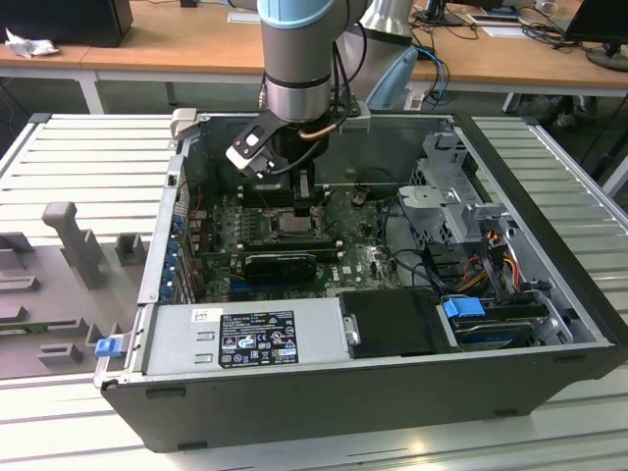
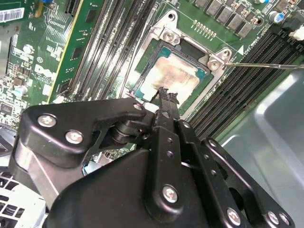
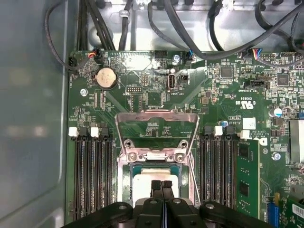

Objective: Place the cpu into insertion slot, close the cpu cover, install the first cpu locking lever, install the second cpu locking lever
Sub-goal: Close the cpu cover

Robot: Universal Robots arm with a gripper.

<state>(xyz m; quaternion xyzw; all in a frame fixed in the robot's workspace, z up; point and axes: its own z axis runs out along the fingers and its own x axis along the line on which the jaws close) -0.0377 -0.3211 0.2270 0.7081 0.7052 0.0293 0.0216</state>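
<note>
First wrist view: my claw [image 3: 161,186] has its two fingers pressed together with nothing between them. The tips sit over the edge of the cpu [image 3: 142,183] nearest my wrist; whether they rest on it or hang just above I cannot tell. The cpu lies flat inside the insertion slot [image 3: 126,183], pale metal face up, and the second wrist view agrees. The cpu cover [image 3: 156,115] stands swung open on the side away from my fingers. A thin locking lever [image 3: 192,173] runs along one flank of the socket, unlatched by my reading. In the exterior view the socket sits mid-board, toward the far side of the computer case [image 1: 343,402], directly under my wrist. Handling, as judged: the chip is light, rigid and smooth-faced, with a delicate underside, so it is fit to be taken by opposite edges only and never dragged. The cover is thin stiff sheet, best pushed at its free bar. The lever is springy wire and apt to slip off a fingertip. Room: memory slots [image 3: 92,175] flank the socket closely on both sides and cables [image 3: 97,23] crowd the board's far edge, so clear travel is mainly straight up.
</note>
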